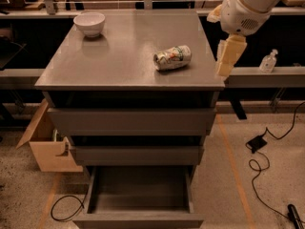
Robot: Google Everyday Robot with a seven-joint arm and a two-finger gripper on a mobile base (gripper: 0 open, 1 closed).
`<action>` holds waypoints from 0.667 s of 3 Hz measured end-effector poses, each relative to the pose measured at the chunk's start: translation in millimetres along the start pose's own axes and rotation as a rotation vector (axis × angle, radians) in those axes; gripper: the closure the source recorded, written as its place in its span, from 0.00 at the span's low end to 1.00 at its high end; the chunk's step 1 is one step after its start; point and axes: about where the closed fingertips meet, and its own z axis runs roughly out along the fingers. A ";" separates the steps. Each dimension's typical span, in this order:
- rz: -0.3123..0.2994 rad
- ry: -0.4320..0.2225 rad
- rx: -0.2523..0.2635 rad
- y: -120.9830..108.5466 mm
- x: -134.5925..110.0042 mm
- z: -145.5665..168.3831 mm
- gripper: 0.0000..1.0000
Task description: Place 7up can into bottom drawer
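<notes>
The 7up can lies on its side, dented, on the right half of the grey cabinet's top. The bottom drawer is pulled open and its inside shows nothing in it. The two drawers above it are pushed in further. My gripper hangs from the white arm at the cabinet's right edge, pointing down, to the right of the can and apart from it. It holds nothing that I can see.
A white bowl stands at the top's back left corner. A cardboard box sits on the floor left of the cabinet. Black cables lie on the floor to the right. A clear bottle stands on the right-hand ledge.
</notes>
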 end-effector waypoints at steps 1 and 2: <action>-0.026 0.015 0.012 -30.7 -7.8 25.1 0.00; -0.046 0.034 0.028 -53.3 -19.2 47.4 0.00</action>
